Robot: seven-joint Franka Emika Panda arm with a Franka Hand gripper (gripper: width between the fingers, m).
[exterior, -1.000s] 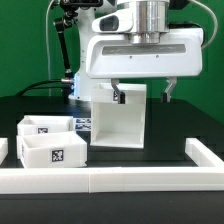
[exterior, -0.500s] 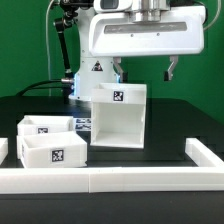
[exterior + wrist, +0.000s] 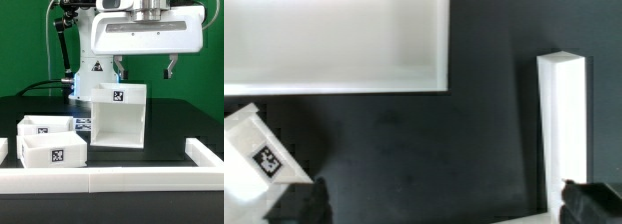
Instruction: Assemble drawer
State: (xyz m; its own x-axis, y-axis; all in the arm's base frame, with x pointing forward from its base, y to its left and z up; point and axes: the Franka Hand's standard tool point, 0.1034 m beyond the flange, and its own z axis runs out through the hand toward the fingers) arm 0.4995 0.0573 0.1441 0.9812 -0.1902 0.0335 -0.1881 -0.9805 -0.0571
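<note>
The drawer housing (image 3: 120, 118), a white hollow cube with a marker on its top edge, stands on the black table in mid view. Two small white trays (image 3: 45, 127) (image 3: 55, 150), each with a marker, sit close together at the exterior view's left of it. My gripper (image 3: 144, 70) hangs open and empty above the housing, clear of it, off toward the exterior view's right. In the wrist view the housing (image 3: 331, 45) shows as a large white face, a tray (image 3: 251, 150) shows with its marker, and my gripper (image 3: 441, 205) holds nothing between its dark fingertips (image 3: 295, 205).
A long low white border wall (image 3: 110, 180) runs along the table's front and turns back at the exterior view's right (image 3: 205, 155); it shows as a white bar in the wrist view (image 3: 562, 120). The arm's base, carrying a tag (image 3: 97, 68), stands behind the housing.
My gripper has risen from near the housing's top to well above it, uncovering the marker there. The housing and trays have not moved. My gripper has moved only a little in the last half second.
</note>
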